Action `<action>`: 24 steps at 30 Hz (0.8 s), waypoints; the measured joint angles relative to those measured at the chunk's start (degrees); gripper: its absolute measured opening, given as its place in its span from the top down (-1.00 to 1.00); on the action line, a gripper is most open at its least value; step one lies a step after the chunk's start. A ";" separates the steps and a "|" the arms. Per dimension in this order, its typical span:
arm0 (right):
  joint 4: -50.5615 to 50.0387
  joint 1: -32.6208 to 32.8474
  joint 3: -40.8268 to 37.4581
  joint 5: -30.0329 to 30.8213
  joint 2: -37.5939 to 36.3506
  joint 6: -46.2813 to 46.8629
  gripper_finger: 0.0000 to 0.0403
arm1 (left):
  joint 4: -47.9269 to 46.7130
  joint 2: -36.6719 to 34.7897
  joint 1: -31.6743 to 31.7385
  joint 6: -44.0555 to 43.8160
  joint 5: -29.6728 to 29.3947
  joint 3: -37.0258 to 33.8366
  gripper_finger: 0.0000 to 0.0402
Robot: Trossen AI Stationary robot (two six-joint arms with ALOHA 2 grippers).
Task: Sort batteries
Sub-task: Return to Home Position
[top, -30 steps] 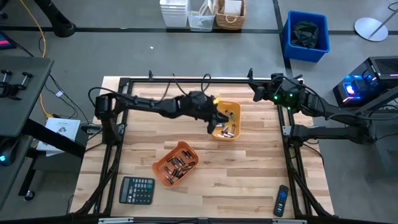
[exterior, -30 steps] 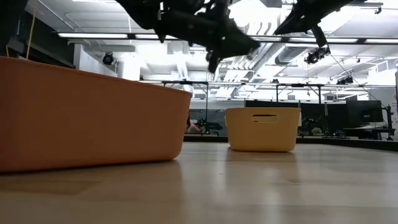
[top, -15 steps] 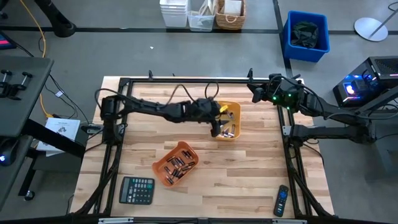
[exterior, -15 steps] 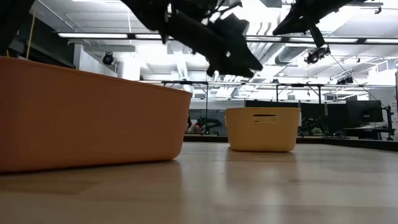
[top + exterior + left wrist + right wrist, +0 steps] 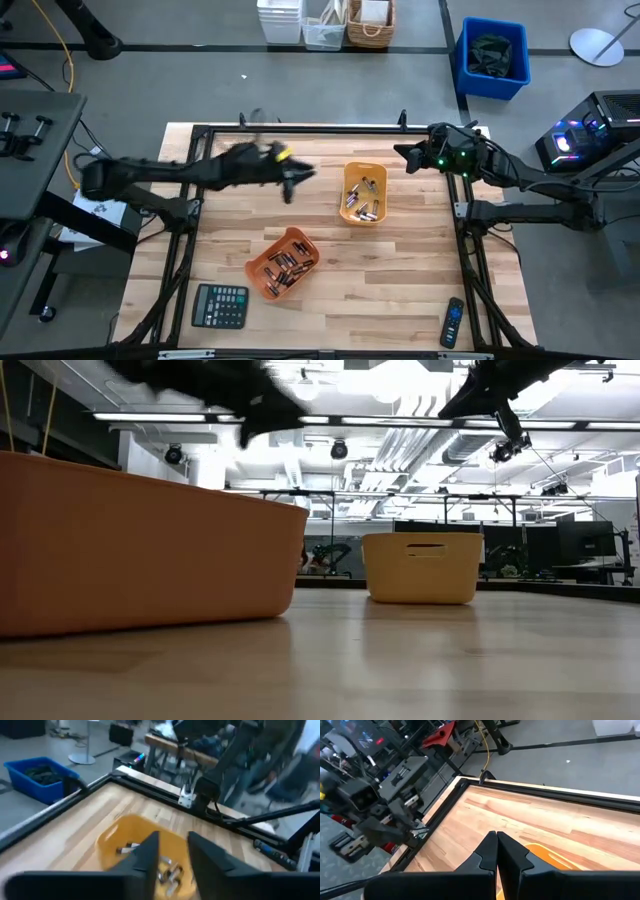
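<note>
The left gripper [image 5: 292,181] is hanging above the table [image 5: 400,280], just beside the yellow bin [image 5: 345,195]. Its fingers [image 5: 150,855] are standing narrowly apart and gripping nothing. The right gripper [image 5: 403,155] is waiting over the far right corner by the black frame [image 5: 300,127], its fingers pressed together and empty.

The batteries [image 5: 364,206] are lying in the yellow bin, and more are lying in the orange bin [image 5: 254,268] nearer the front. In the low view the orange bin's wall is filling the left foreground and hiding its contents.

A calculator [image 5: 220,305] is sitting at the front left and a remote [image 5: 453,322] at the front right, their markings too small to read. A blue bin [image 5: 463,60] is standing on the floor beyond the table.
</note>
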 joint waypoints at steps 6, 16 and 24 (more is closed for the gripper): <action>0.18 1.98 0.00 0.10 0.75 -0.49 1.00 | 20.03 -15.96 1.36 -9.19 -3.38 -26.15 0.94; 0.62 7.90 0.00 1.10 1.00 -1.90 1.00 | 32.66 -29.92 1.91 -19.81 -8.91 -47.51 1.00; -0.22 9.42 0.00 1.60 -0.89 -1.54 1.00 | 30.17 -31.06 0.23 -18.67 -7.59 -47.56 1.00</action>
